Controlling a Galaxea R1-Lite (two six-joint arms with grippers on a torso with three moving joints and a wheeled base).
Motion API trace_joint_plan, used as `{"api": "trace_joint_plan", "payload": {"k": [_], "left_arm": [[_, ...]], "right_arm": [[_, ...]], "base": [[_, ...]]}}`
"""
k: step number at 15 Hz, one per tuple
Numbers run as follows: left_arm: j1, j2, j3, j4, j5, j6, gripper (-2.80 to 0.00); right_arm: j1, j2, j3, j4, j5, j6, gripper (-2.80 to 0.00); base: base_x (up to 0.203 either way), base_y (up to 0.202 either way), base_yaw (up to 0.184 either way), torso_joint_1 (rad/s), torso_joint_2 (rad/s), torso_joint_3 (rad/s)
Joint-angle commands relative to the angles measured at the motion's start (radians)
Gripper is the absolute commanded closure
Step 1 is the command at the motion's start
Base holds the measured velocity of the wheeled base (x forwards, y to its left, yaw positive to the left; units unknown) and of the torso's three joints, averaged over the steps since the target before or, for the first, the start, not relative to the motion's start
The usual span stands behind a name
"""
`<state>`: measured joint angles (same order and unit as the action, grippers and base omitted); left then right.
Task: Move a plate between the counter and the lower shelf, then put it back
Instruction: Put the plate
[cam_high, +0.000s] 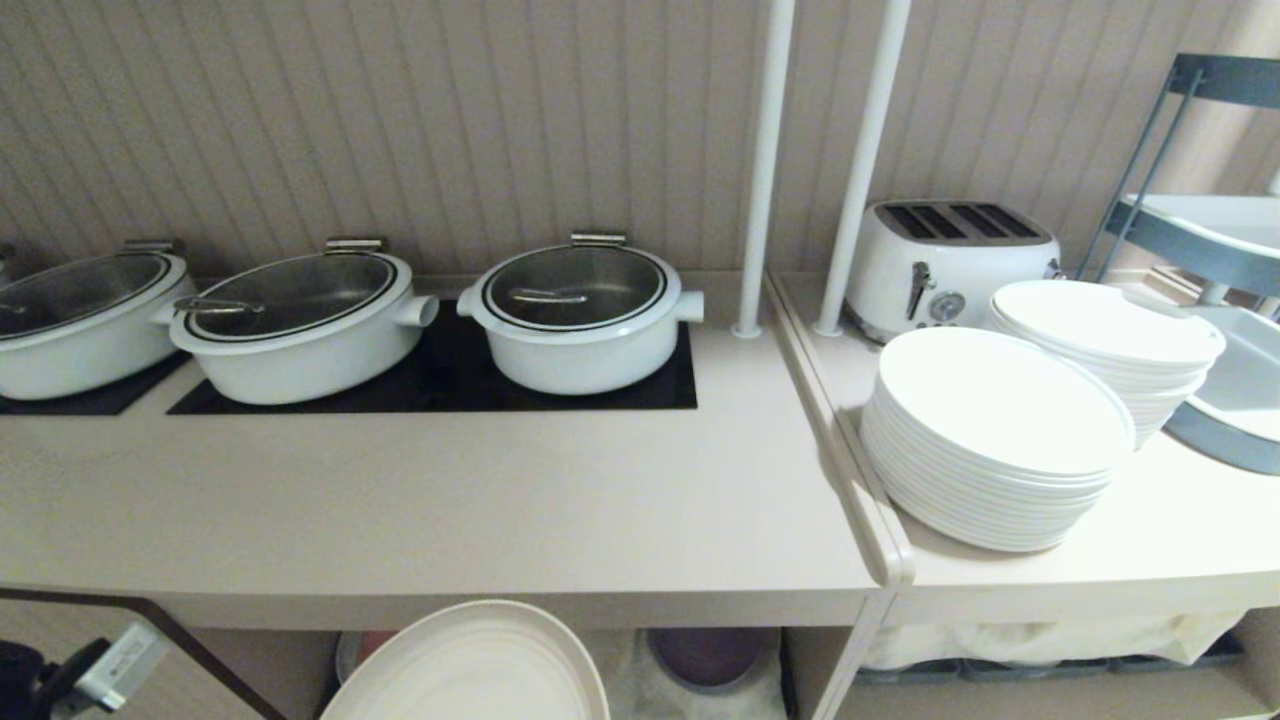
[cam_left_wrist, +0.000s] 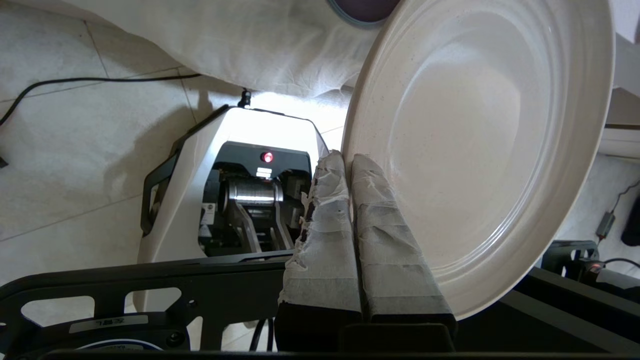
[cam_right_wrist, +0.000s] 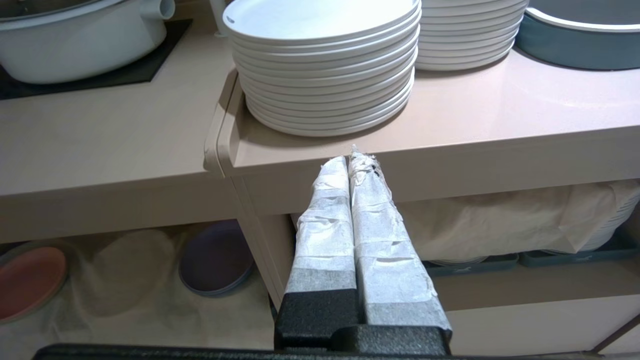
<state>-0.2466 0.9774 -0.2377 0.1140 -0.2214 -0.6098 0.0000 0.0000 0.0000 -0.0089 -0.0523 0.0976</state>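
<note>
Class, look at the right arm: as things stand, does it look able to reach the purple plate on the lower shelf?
Probably yes. The right gripper is shut and empty, level with the counter's front edge, and the purple plate lies in the open-fronted niche below with nothing between them; it would need to drop and open.

Three white lidded pots (cam_high: 585, 315) in a row on black panels (cam_high: 440, 385). White toaster (cam_high: 945, 260) behind two stacks of glossy white plates (cam_high: 995, 435). Two white poles (cam_high: 765, 165) rising against the ribbed wall. Purple plate (cam_right_wrist: 216, 259) and pink plate (cam_right_wrist: 30, 280) below.
</note>
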Motion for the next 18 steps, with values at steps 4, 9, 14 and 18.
{"api": "trace_joint_plan", "payload": {"k": [4, 9, 14, 18], "left_arm": [[0.0, 0.001, -0.002, 0.001, -0.001, -0.004, 0.0], [0.0, 0.001, -0.002, 0.001, -0.001, -0.004, 0.0], [0.0, 0.003, -0.003, -0.002, -0.006, -0.004, 0.0], [0.0, 0.029, -0.018, -0.005, -0.006, -0.005, 0.0]], "right_arm": [[0.0, 0.0, 0.0, 0.0, 0.0, 0.001, 0.0], [0.0, 0.0, 0.0, 0.001, -0.001, 0.001, 0.0], [0.0, 0.0, 0.0, 0.001, -0.001, 0.002, 0.0], [0.0, 0.0, 0.0, 0.001, -0.001, 0.002, 0.0]], "base": [[0.0, 0.0, 0.0, 0.104, -0.23, -0.11], [0.0, 0.0, 0.0, 0.0, 0.0, 0.0], [0.0, 0.0, 0.0, 0.0, 0.0, 0.0], [0.0, 0.0, 0.0, 0.0, 0.0, 0.0]]}}
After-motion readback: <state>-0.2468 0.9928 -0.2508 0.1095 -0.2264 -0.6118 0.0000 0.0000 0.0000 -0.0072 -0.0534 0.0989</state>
